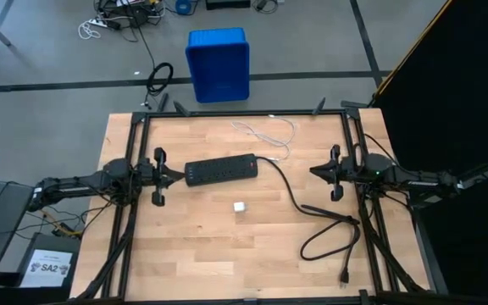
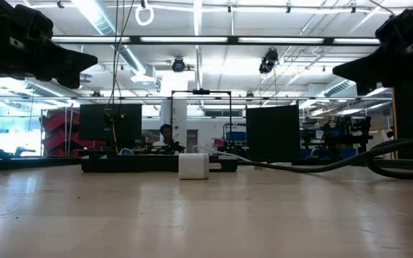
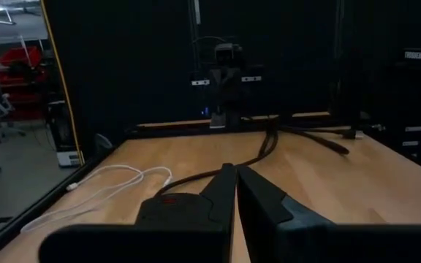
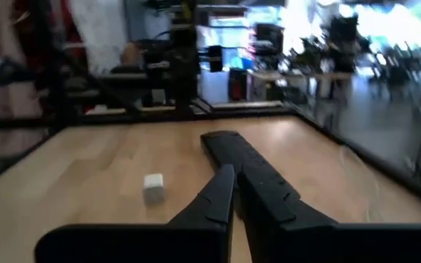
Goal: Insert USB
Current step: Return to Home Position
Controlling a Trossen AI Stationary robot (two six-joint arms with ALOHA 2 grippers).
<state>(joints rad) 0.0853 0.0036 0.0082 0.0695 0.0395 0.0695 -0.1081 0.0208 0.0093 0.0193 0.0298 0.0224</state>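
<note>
From above, the thin white USB cable (image 1: 269, 131) lies loose at twelve o'clock on the pale wooden bench (image 1: 193, 246), beyond the long black power strip (image 1: 221, 169); the left gripper (image 1: 178, 176) is at nine, the right gripper (image 1: 313, 172) at three. Both wrist views show fingers (image 3: 218, 196) pressed together, empty.
</note>
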